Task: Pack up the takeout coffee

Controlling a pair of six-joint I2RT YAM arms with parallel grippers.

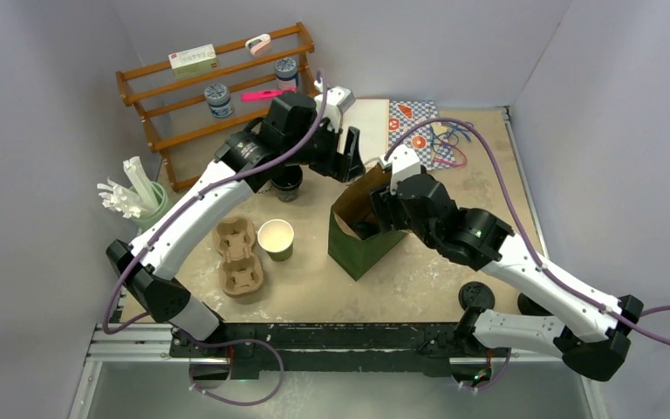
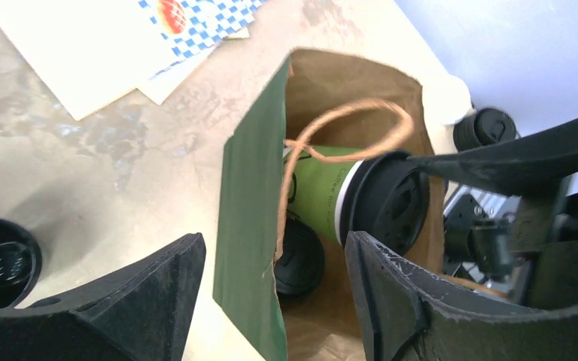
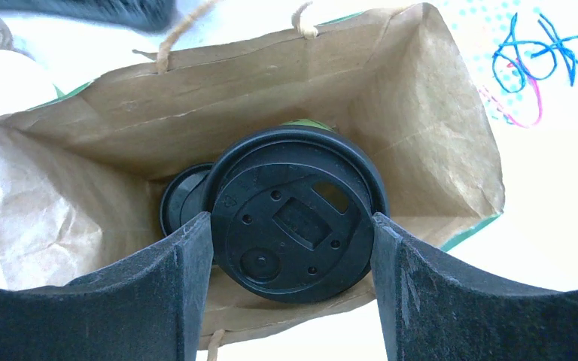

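Two claws: right claw [image 3: 292, 248] clamps the glossy round-lidded takeout coffee [image 3: 295, 218] inside the creased paper bag [image 3: 436, 113]; left claw [image 2: 275, 289] apart.

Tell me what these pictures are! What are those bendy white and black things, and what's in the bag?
Those bendy things are two robot arms bolted to a table. One picture looks down from above; the other two come from little cameras on each arm's wrist, so you see its own black fingers.

The right gripper is lowering a green coffee cup with a black lid into a paper bag. Its fingers sit on each side of the lid, holding it. Another black lid lies deeper in the bag.

The left gripper is open, both fingers outside the bag.

Also on the table: a lidless green cup, cardboard cup carriers, a black cup, and a wooden rack at the back.
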